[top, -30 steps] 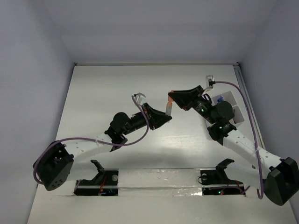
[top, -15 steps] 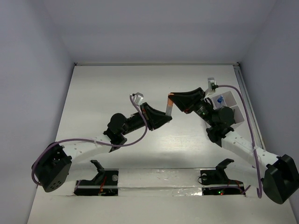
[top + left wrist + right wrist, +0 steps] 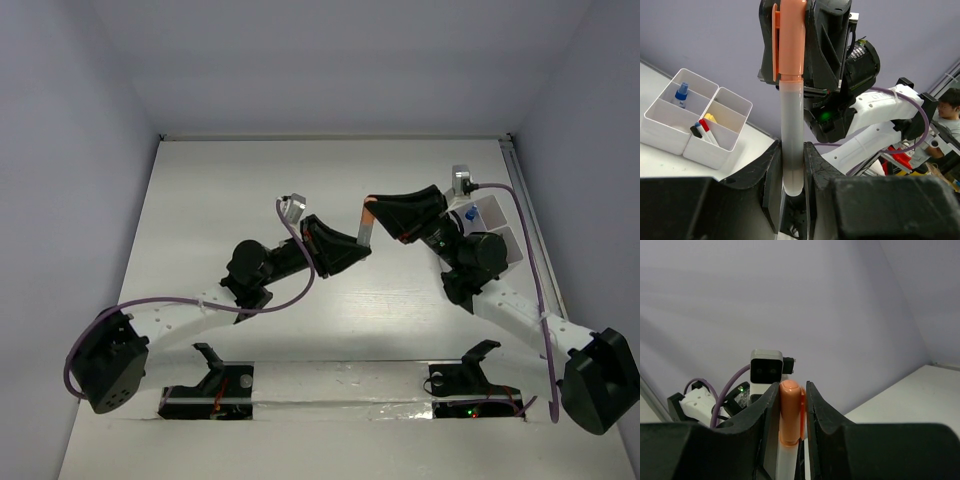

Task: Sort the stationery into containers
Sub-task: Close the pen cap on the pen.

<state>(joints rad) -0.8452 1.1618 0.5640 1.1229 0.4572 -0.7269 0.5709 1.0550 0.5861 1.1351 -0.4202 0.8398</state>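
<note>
Over the middle of the table (image 3: 220,190), the left gripper (image 3: 356,250) clamps the white orange-capped tube (image 3: 791,130) by its barrel and the right gripper (image 3: 375,213), at its 1 o'clock, clamps the cap, seemingly a handover toward the containers (image 3: 705,152) at 3 o'clock.

Soft, even overhead light, faint shadows on the desk (image 3: 220,180); the left gripper's (image 3: 791,150) near parts look blurred.
</note>
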